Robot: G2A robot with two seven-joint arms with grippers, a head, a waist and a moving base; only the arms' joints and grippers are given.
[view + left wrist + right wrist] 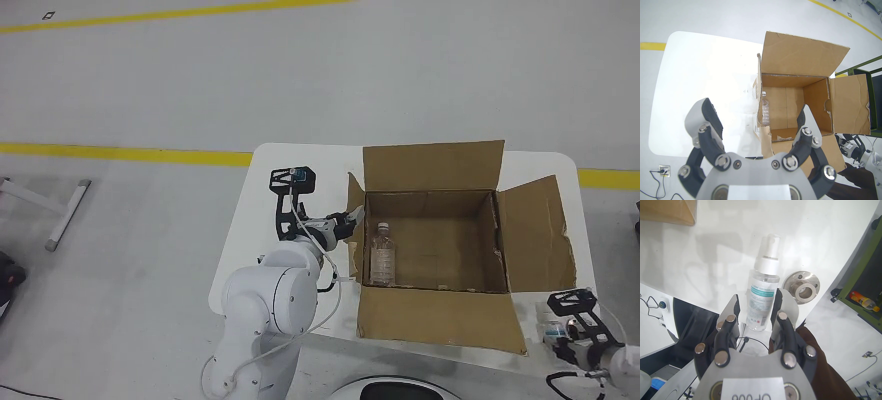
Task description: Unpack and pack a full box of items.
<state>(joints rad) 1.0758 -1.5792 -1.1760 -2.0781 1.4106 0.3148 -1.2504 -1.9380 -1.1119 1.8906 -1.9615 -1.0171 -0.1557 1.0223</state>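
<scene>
An open cardboard box [440, 165] stands on the white table [290, 180]. Inside it a clear plastic bottle [382, 253] lies along the wall nearest my left arm. My left gripper [350, 222] hovers just outside that wall, open and holding nothing; in the left wrist view the left gripper [757, 113] straddles the torn wall of the box [795, 56], with the bottle [765, 111] beyond. By the table's near right corner my right gripper [757, 304] is open around a clear spray bottle [762, 291] with a white pump; the right gripper [572, 322] sits beside the box's front flap.
A round metal flange [801, 287] lies on the table right beside the spray bottle. A green rack off the table holds an orange drink bottle [865, 301]. The box's four flaps spread outward, and bare tabletop lies on the left side.
</scene>
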